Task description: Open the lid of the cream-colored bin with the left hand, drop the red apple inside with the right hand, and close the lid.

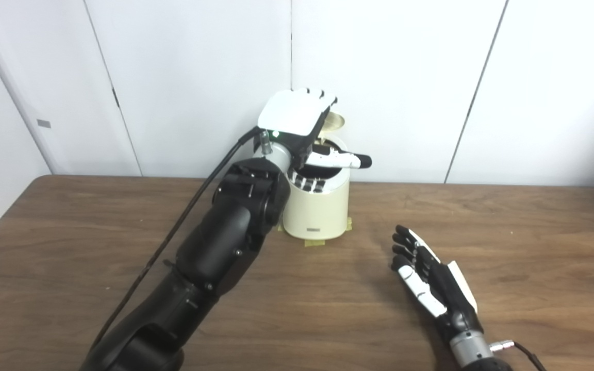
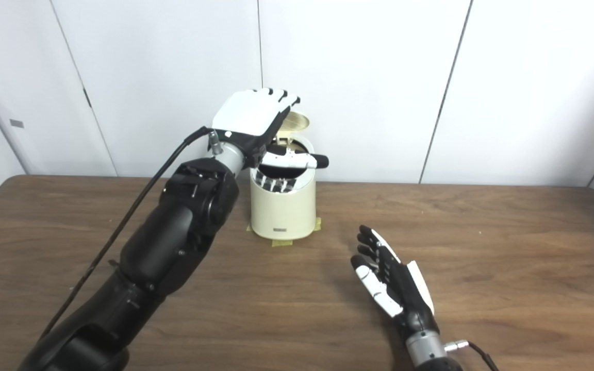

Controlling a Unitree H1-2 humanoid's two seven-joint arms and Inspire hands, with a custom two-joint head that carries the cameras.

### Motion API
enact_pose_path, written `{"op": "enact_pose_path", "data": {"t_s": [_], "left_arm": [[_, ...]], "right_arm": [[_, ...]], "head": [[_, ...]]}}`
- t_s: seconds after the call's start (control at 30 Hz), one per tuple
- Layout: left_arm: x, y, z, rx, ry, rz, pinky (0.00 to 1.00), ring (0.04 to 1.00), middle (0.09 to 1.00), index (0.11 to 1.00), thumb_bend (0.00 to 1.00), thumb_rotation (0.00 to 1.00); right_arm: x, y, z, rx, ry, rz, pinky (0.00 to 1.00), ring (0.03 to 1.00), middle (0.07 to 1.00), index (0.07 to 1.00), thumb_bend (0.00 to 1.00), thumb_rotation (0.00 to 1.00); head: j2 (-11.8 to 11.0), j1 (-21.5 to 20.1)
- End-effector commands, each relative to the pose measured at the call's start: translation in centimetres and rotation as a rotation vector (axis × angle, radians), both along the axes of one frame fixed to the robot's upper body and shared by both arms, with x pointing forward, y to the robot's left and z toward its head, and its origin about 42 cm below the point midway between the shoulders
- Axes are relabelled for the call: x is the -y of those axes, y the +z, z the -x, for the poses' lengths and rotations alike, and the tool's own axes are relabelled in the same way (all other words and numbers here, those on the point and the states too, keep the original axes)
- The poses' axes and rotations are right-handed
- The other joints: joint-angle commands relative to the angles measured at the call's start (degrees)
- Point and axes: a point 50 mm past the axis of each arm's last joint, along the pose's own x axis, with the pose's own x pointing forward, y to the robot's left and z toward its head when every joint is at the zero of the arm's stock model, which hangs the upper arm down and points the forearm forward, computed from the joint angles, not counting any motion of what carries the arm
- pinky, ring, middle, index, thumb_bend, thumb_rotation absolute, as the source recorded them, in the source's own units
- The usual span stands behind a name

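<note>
Bin (image 1: 323,211) under my left hand (image 1: 297,121): smooth cream plastic, slight sheen. Table (image 1: 534,247) beneath my right hand (image 1: 428,278): dark wood grain, matt. My hand shells: glossy plastic.

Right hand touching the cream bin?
Apart. In the left eye view the right hand lies open, well to the right of and nearer than the cream bin, with bare table between them.

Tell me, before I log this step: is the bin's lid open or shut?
Open: the lid stands tilted up behind the cream bin, with the left hand at it.
</note>
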Motion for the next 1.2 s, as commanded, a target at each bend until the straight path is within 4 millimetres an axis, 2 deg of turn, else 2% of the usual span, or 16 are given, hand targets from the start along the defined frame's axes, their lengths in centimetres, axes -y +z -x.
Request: {"op": "enact_pose_path", "data": {"t_s": [0.0,0.17,0.5,0.77,1.17], "left_arm": [[0.2,1.9,0.7,0.073,-0.016,-0.006,1.0,1.0,0.967,0.94,0.94,0.99],[-0.1,0.8,1.2,0.018,-0.005,-0.016,1.0,1.0,0.94,0.915,0.91,0.95],[-1.6,-2.3,0.2,-0.048,0.049,-0.017,1.0,1.0,0.896,0.874,0.92,0.95],[-1.8,-3.2,0.3,-0.066,0.056,-0.009,1.0,1.0,0.888,0.873,0.93,0.97],[-2.0,-5.0,1.1,-0.15,0.032,0.068,1.0,0.978,0.873,0.858,0.88,0.92]], "right_arm": [[-0.6,1.3,-0.4,0.05,0.004,-0.007,0.75,0.87,0.89,0.891,0.27,0.7],[-0.8,1.5,-0.3,0.056,0.005,-0.01,0.74,0.867,0.887,0.885,0.28,0.71],[-1.0,2.0,-0.2,0.038,0.011,-0.001,0.75,0.871,0.885,0.889,0.29,0.74],[-0.9,2.3,0.2,0.023,0.013,-0.015,0.76,0.869,0.882,0.892,0.3,0.74],[-1.0,2.7,0.8,0.018,0.024,-0.001,0.76,0.866,0.883,0.894,0.32,0.77]], "head": [[0.08,-0.01],[0.39,-0.19],[0.85,-0.72],[1.75,-0.94],[2.67,-1.99]]}}
